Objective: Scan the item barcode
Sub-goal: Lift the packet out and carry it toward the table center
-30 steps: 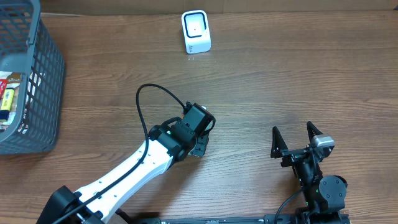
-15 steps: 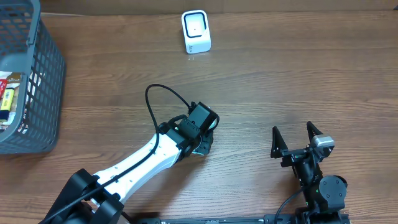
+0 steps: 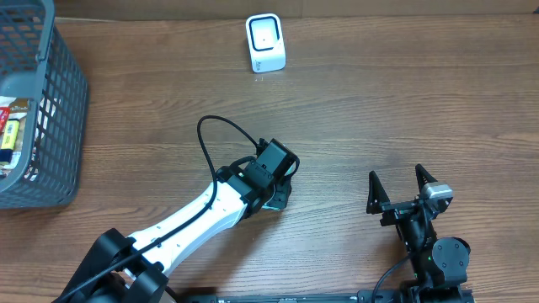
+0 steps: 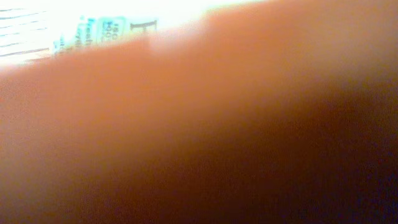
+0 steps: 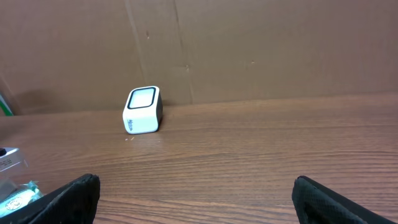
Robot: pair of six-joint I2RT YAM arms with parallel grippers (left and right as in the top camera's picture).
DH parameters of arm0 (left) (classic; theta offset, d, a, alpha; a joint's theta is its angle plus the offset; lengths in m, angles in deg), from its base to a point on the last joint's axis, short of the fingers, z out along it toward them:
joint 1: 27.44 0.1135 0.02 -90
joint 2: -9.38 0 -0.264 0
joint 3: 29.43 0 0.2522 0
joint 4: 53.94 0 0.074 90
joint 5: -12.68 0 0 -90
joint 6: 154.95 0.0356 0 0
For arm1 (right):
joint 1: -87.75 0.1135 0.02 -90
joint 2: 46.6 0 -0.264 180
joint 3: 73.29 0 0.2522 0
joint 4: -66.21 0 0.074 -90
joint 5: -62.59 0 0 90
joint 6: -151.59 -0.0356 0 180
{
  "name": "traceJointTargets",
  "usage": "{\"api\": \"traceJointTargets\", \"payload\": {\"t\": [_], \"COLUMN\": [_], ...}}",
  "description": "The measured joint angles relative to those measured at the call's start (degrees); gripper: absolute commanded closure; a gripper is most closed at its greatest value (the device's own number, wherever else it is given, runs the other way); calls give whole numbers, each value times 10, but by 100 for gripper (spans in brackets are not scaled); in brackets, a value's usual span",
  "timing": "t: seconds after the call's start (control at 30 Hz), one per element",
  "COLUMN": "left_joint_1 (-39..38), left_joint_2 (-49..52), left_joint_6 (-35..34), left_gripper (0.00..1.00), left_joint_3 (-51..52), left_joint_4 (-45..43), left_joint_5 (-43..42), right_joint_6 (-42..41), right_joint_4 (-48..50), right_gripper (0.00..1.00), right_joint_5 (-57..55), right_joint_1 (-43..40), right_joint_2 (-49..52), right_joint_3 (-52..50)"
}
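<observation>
Your left pincer (image 3: 274, 199) is pressed low to the desk (image 3: 396, 101), hidden under its own wrist, so you cannot tell whether it is pinching the item (image 5: 16, 194) or only straddling it; its camera shows a blur with a strip of label, suggesting the packet sits right at the lens. That puts the item mid-desk, well apart from the scanner (image 3: 265, 43), whose window faces the arms. Your right pincer (image 3: 396, 173) stands spread and empty, probably parked clear
</observation>
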Motion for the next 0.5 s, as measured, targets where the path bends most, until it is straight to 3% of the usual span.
{"api": "traceJointTargets", "payload": {"t": [0.5], "left_joint_1": [-49], "left_joint_2": [4], "left_joint_6": [0], "left_gripper": [63], "left_joint_3": [-80], "left_joint_4": [49], "left_joint_5": [69], "right_joint_6": [0], "right_joint_4": [0], "right_gripper": [0], "right_joint_5": [0], "right_joint_1": [0], "right_joint_2": [0], "right_joint_3": [0]}}
